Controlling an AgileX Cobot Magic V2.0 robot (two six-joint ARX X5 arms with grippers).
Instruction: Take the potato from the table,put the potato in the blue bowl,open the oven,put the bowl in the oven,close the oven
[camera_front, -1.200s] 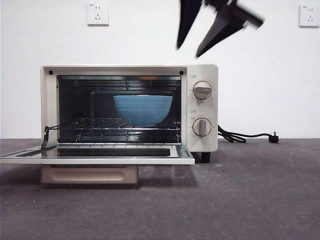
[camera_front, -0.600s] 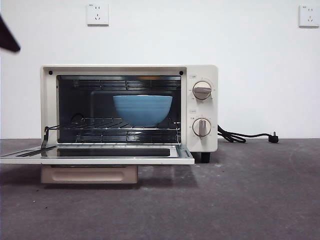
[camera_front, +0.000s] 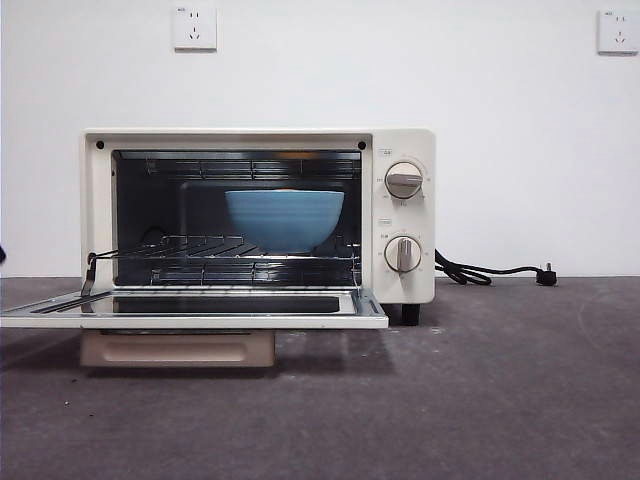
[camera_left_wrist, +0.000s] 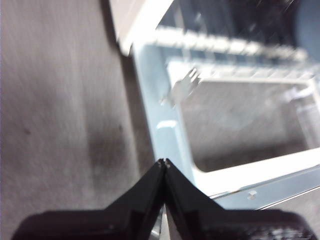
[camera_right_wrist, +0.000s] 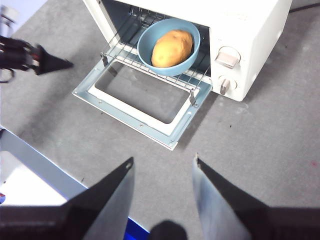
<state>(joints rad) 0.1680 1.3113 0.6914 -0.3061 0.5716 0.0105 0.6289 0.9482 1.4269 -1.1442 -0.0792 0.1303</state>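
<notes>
1. Sitting in the blue bowl (camera_right_wrist: 169, 46), the potato (camera_right_wrist: 172, 48), with the bowl resting on the wire rack (camera_right_wrist: 150, 65) inside the oven (camera_front: 258, 215); hidden behind the bowl's wall in the front view, showing plainly only from the right wrist camera.
2. Lying fully dropped, flat and level just above the table (camera_front: 480, 400), the oven door (camera_front: 195, 308), leaving closing as the one step not yet done, judging by how things lie.
3. Hovering just beside the door's outer corner with jaws pressed tip to tip and holding nothing, the left gripper (camera_left_wrist: 164, 162); possibly lining up to get under the door's edge and lift it, though motion blur is making the exact gap hard to read.
4. Appearing in the right wrist view as a dark pointed tip beside the door's far side, that same gripper.
5. Hanging high and well apart from the oven with jaws spread and empty, the right gripper (camera_right_wrist: 162, 167), apparently waiting clear of the door's swing.
6. Trailing along the table beside the oven, the black cord (camera_front: 485, 272), out of the way of the door.
</notes>
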